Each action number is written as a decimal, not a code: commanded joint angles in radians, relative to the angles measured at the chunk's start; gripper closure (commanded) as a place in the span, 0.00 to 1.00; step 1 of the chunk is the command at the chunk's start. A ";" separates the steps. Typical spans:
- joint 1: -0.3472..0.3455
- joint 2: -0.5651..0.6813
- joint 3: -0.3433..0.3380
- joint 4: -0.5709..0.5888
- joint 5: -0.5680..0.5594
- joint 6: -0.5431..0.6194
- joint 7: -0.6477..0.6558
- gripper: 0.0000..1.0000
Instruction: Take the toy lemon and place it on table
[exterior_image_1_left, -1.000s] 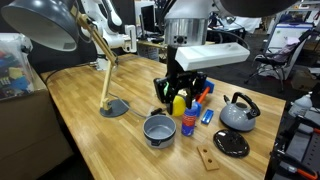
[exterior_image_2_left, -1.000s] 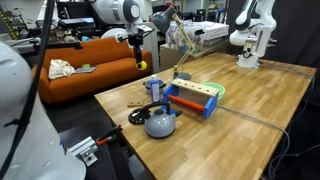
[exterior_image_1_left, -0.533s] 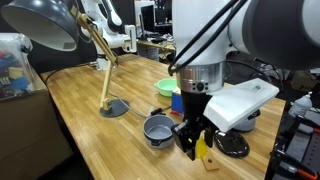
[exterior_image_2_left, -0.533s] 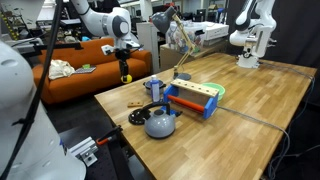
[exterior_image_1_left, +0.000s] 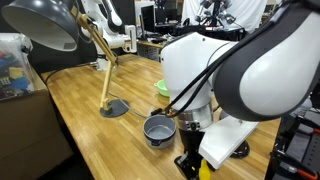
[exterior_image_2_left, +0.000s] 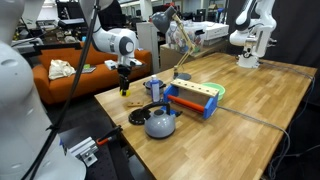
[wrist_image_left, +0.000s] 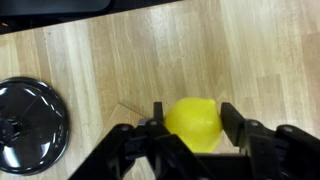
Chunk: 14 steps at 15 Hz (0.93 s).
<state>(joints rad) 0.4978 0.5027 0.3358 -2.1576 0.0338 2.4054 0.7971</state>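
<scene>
The toy lemon is bright yellow and sits clamped between the two black fingers of my gripper. In the wrist view it hangs low over the wooden table, next to a black lid. In an exterior view the gripper is at the table's front edge with the lemon showing beside it. In an exterior view the gripper is near the table's corner, left of the grey pot.
The grey pot stands just behind the gripper, with a green bowl and a desk lamp farther back. A grey kettle, the black lid and a blue-and-orange toy rack are close by. The table's edge is right beside the gripper.
The arm has carried the lemon from above the pot and toy rack toward the table's near edge and has lowered it close to the tabletop.
</scene>
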 joint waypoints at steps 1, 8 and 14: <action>0.021 0.057 -0.026 0.065 0.017 -0.034 -0.049 0.66; -0.070 0.022 0.043 0.034 0.189 -0.075 -0.199 0.01; -0.023 0.033 0.000 0.052 0.183 -0.070 -0.186 0.00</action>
<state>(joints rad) 0.4477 0.5404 0.3626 -2.1082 0.1960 2.3408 0.6258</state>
